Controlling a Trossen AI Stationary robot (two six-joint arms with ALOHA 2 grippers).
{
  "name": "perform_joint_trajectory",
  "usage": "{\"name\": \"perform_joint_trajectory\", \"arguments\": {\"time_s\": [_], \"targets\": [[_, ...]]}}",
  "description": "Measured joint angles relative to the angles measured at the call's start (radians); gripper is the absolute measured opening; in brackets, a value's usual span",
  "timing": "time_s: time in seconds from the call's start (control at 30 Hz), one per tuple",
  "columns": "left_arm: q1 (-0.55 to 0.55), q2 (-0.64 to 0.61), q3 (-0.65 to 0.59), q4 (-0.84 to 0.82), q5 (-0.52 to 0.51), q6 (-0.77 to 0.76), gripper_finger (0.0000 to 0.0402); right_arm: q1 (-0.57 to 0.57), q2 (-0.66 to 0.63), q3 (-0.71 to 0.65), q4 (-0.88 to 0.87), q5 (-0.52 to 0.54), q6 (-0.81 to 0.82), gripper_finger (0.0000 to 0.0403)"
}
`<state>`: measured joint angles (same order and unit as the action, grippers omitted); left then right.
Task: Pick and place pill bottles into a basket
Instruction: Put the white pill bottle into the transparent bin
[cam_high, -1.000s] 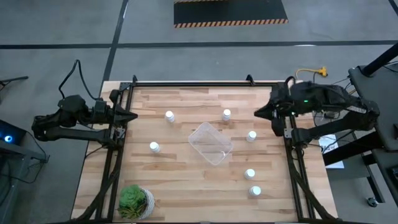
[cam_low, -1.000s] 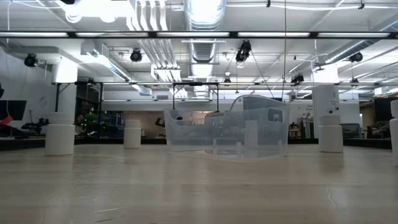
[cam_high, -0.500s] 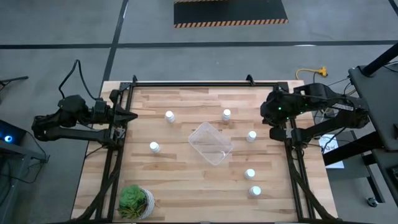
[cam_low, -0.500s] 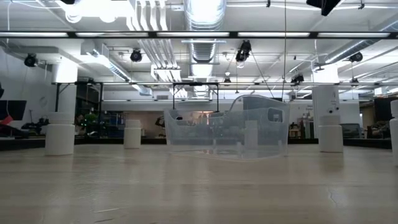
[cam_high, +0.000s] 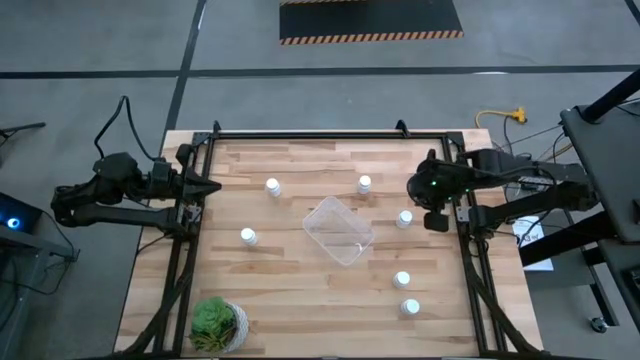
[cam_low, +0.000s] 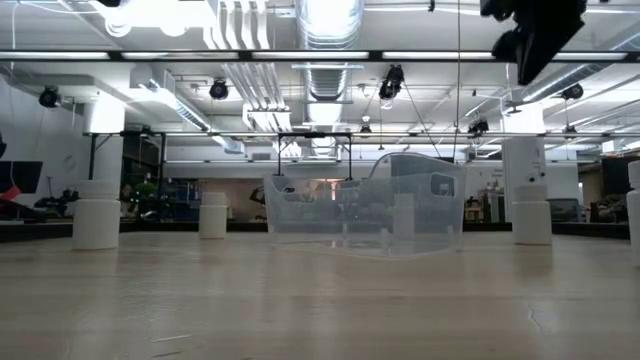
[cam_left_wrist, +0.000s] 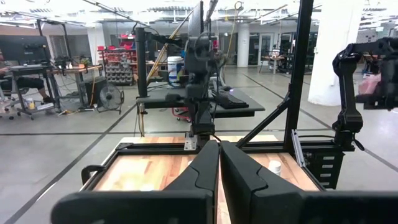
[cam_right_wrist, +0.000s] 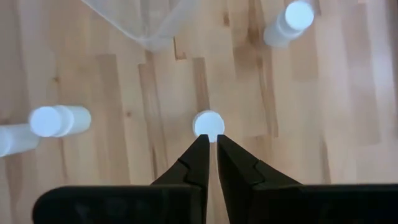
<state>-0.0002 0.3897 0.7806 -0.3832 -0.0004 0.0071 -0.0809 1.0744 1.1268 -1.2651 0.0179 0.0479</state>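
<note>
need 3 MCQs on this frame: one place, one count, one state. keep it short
1. Where is the right gripper?
A. Above the bottle right of the basket
B. Over the plant
C. Inside the basket

2. How many pill bottles stand on the table?
A. Four
B. Six
C. Eight

3. What state is the basket in?
A. Holding two bottles
B. Tipped on its side
C. Empty

Key: 1 A, the right wrist view looks down on a white cap just beyond the shut fingertips; 2 B, six white caps show in the high view; 3 C, nothing lies inside the clear tub.
</note>
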Motion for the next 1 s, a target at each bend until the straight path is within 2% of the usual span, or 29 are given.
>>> {"name": "perform_joint_trajectory", "arguments": {"time_s": [0.13, 0.27, 0.6, 0.73, 1.0], "targets": [[0.000, 0.000, 0.000, 0.000, 0.000, 0.000, 0.0000, -0.006, 0.001, -0.074, 0.026, 0.000, -0.010, 0.0030], [0.000, 0.000, 0.000, 0.000, 0.000, 0.000, 0.0000, -0.009, -0.001, -0.130, 0.061, 0.000, -0.018, 0.0060], [0.000, 0.000, 0.000, 0.000, 0.000, 0.000, 0.0000, -0.026, 0.003, -0.187, 0.156, -0.029, -0.034, 0.0200], [0.000, 0.000, 0.000, 0.000, 0.000, 0.000, 0.0000, -0.025, 0.007, -0.208, 0.159, -0.033, -0.064, 0.0245], [-0.001, 0.000, 0.000, 0.000, 0.000, 0.000, 0.0000, -0.025, 0.008, -0.252, 0.235, -0.017, -0.104, 0.0275]]}}
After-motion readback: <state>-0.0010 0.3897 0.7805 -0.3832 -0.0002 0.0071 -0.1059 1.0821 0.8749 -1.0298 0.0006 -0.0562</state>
